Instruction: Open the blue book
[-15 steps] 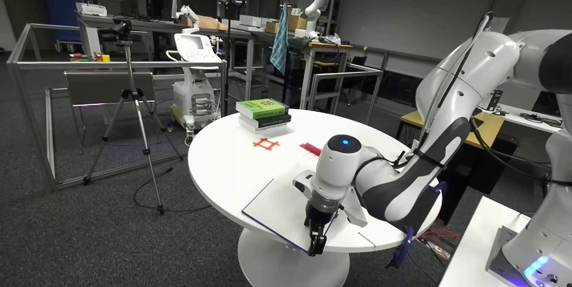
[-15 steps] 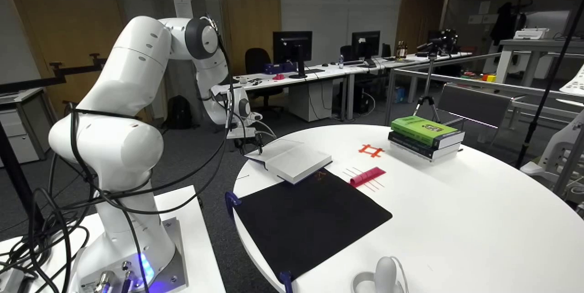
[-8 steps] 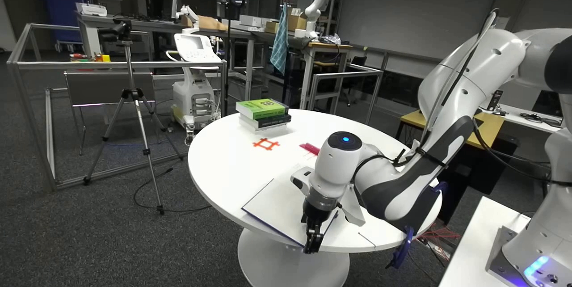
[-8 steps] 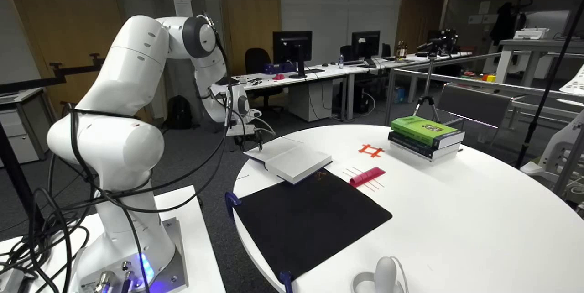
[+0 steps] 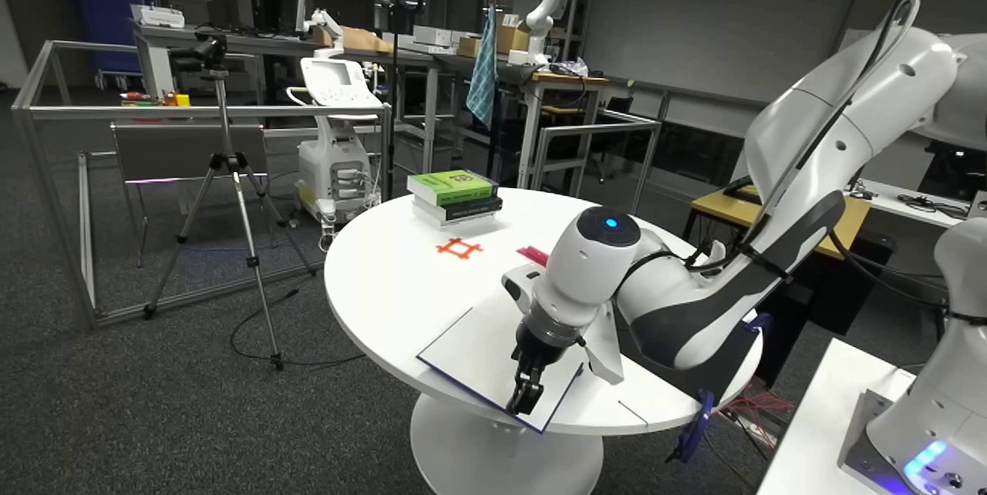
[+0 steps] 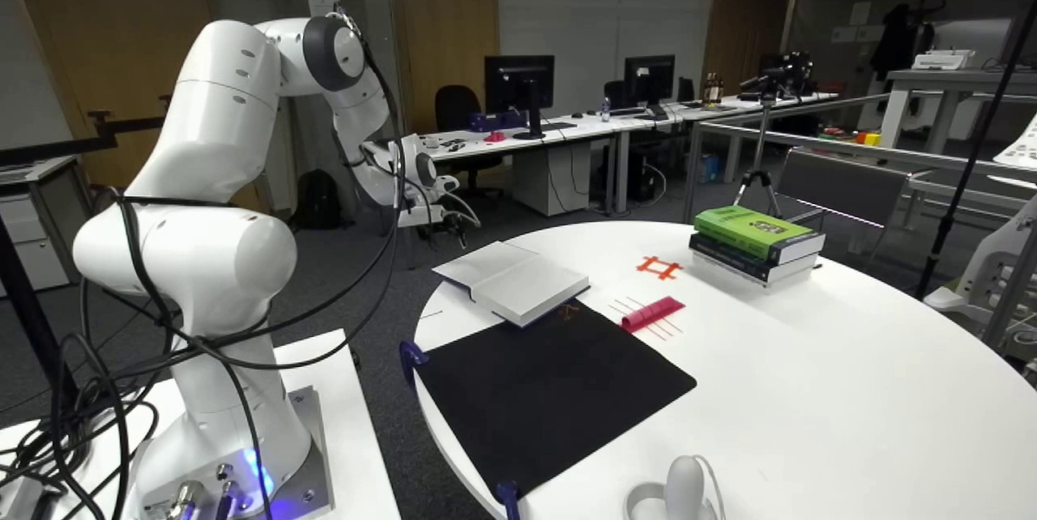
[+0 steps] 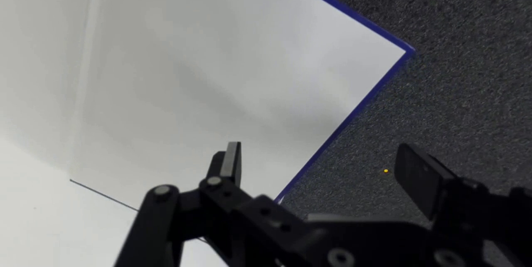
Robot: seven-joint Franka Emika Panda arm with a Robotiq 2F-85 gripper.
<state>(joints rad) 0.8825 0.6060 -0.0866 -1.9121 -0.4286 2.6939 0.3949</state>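
The blue book lies open near the round table's edge, its white inside facing up. It shows in both exterior views (image 5: 470, 348) (image 6: 531, 285); its thick page block is nearer the black mat (image 6: 559, 390). In the wrist view the opened cover (image 7: 249, 71) shows white with a dark blue rim, one corner jutting past the table over the floor. My gripper (image 7: 318, 150) is open and empty, its fingers well apart. In both exterior views the gripper (image 5: 524, 402) (image 6: 462, 240) hangs by the cover's outer edge, apart from it in one. The front cover picture is hidden.
A green-topped book stack (image 6: 753, 235) stands farther along the white table (image 6: 851, 374). An orange square frame (image 6: 659, 266) and a pink curled piece (image 6: 653, 313) lie between. Blue clamps (image 6: 411, 356) grip the table edge by the mat. A white controller (image 6: 684, 488) lies at the front.
My gripper has risen away from the cover's outer edge, and the arm has drawn back and up. More of the cover's corner shows. The book stays lying open.
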